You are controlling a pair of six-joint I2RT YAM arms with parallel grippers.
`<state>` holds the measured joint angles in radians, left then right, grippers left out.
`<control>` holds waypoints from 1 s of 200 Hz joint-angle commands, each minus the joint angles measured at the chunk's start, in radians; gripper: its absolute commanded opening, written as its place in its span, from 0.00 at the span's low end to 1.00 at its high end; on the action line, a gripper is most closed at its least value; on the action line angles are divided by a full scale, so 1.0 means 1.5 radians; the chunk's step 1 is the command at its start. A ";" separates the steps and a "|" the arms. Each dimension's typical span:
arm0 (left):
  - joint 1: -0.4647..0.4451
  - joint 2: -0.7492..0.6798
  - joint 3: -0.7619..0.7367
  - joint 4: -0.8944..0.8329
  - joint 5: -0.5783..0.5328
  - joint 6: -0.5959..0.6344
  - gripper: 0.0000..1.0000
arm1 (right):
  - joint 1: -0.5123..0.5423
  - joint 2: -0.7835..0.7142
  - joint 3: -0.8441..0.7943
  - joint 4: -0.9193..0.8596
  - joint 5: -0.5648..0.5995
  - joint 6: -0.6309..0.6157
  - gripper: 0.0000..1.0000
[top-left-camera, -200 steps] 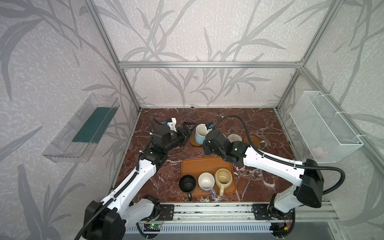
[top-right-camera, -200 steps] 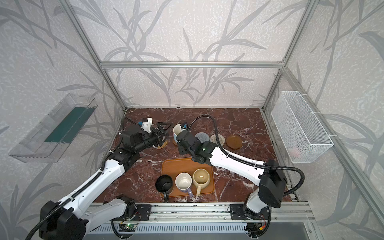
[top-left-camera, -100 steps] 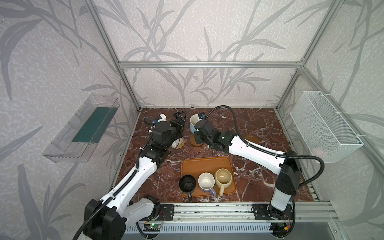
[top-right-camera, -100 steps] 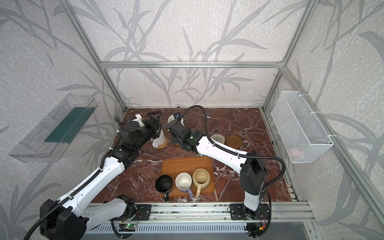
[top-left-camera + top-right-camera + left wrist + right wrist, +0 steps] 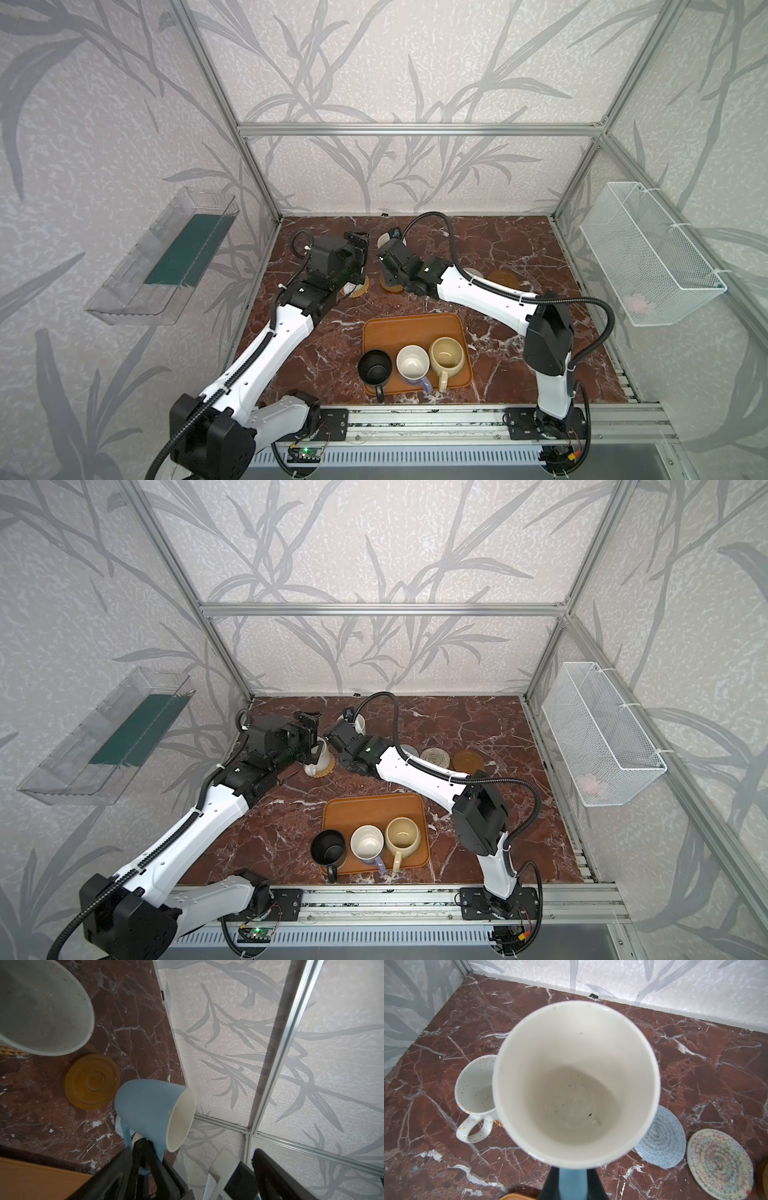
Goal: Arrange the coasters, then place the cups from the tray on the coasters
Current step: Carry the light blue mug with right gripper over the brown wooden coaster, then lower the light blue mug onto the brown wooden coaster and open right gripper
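My right gripper (image 5: 572, 1178) is shut on the handle of the light blue cup (image 5: 384, 240), held upright in the air behind a brown coaster (image 5: 390, 284). The white speckled cup (image 5: 318, 756) stands on the tan woven coaster (image 5: 323, 769). My left gripper (image 5: 309, 729) hangs open just above and behind it, holding nothing. The tray (image 5: 415, 332) carries the black cup (image 5: 375, 365), the lavender cup (image 5: 412, 362) and the cream-yellow cup (image 5: 446, 353). The grey-blue coaster (image 5: 661, 1139), cream woven coaster (image 5: 719, 1162) and second brown coaster (image 5: 503, 277) lie in a row to the right.
The two grippers are close together near the back left of the marble floor (image 5: 519, 245). The cage post and left wall (image 5: 266, 208) stand just beside my left arm. A wire basket (image 5: 648, 253) hangs on the right wall and a clear bin (image 5: 166, 257) on the left.
My right arm has carried the light blue cup back and to the left, off the brown coaster. My left gripper has drawn back from the white cup, which now stands free.
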<state>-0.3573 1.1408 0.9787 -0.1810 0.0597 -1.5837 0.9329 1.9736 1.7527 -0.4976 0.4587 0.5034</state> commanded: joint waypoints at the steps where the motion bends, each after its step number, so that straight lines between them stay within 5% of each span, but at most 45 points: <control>1: 0.017 -0.010 -0.024 -0.011 0.018 -0.029 0.92 | -0.010 -0.005 0.000 0.056 0.042 0.013 0.00; 200: 0.019 0.033 -0.035 -0.027 0.037 -0.061 0.87 | -0.035 0.125 0.043 0.041 -0.012 0.050 0.00</control>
<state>-0.3305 1.1866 0.9310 -0.2173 0.1139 -1.6512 0.8848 2.1681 1.7554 -0.4831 0.4183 0.5682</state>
